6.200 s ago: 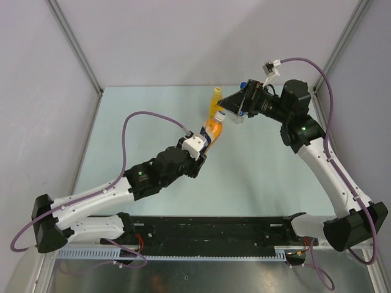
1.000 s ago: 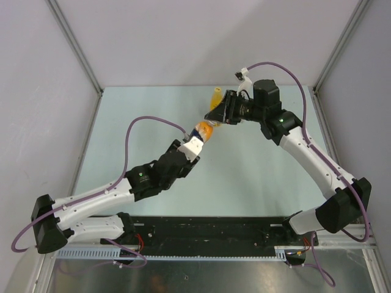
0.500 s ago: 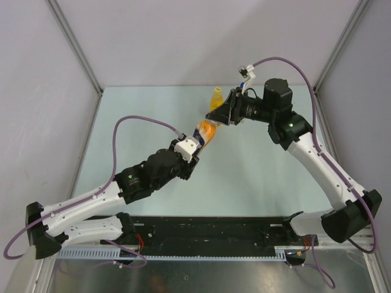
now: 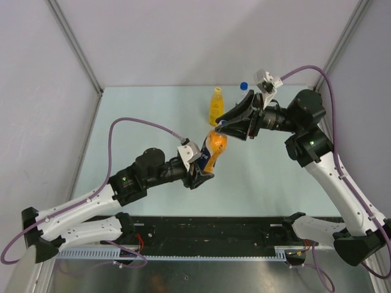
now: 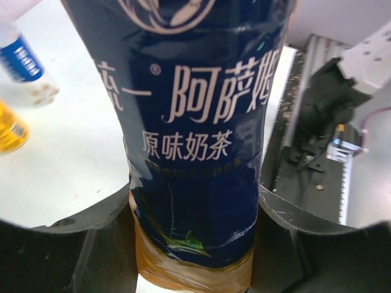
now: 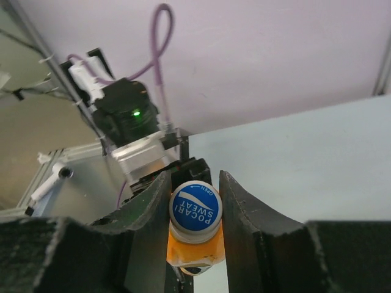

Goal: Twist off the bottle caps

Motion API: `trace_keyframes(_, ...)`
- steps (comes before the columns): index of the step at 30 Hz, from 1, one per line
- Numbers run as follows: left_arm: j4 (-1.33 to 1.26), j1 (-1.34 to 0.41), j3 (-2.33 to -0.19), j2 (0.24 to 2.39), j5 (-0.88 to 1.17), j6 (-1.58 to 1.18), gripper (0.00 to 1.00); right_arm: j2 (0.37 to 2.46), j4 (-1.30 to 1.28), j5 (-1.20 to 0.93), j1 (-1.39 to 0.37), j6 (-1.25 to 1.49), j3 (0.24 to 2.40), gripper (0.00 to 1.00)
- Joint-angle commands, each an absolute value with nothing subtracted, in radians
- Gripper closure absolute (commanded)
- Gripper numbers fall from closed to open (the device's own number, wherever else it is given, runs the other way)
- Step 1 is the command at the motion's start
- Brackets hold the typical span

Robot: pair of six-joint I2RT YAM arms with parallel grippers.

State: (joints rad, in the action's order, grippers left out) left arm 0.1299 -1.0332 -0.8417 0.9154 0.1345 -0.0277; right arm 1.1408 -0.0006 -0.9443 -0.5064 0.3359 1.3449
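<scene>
My left gripper (image 4: 204, 163) is shut round the lower body of the orange bottle (image 4: 214, 148), which tilts up toward the right arm. In the left wrist view its dark blue label (image 5: 195, 134) fills the gap between the fingers (image 5: 91, 244). My right gripper (image 4: 222, 127) is shut on that bottle's cap (image 6: 194, 206), blue on top with a white side, both fingers (image 6: 241, 220) pressing on it. The yellow bottle (image 4: 216, 107) stands upright behind, with its yellow cap on. The clear bottle (image 5: 21, 58) has a blue label, and its blue cap (image 4: 244, 86) shows past the right arm.
The pale green table (image 4: 140, 116) is walled by grey panels at the back and both sides. A black rail (image 4: 208, 235) with the arm bases runs along the near edge. Purple cables loop above both arms.
Both grippers have moved toward the near edge with the orange bottle held between them. The bottle now stands steeper, and the yellow bottle behind is fully uncovered.
</scene>
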Motion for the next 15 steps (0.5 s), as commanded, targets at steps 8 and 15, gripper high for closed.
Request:
trace_keyframes(8, -0.21, -1.019, -0.765, 0.845, 0.486, -0.056, 1.0, 1.105, 0.081, -1.079, -0.52, 0.277, 1.316, 0.89)
trace_keyframes(15, -0.198, -1.007, -0.742, 0.842, 0.403, -0.051, 1.0, 1.1, 0.095, -1.046, -0.52, 0.306, 1.316, 0.52)
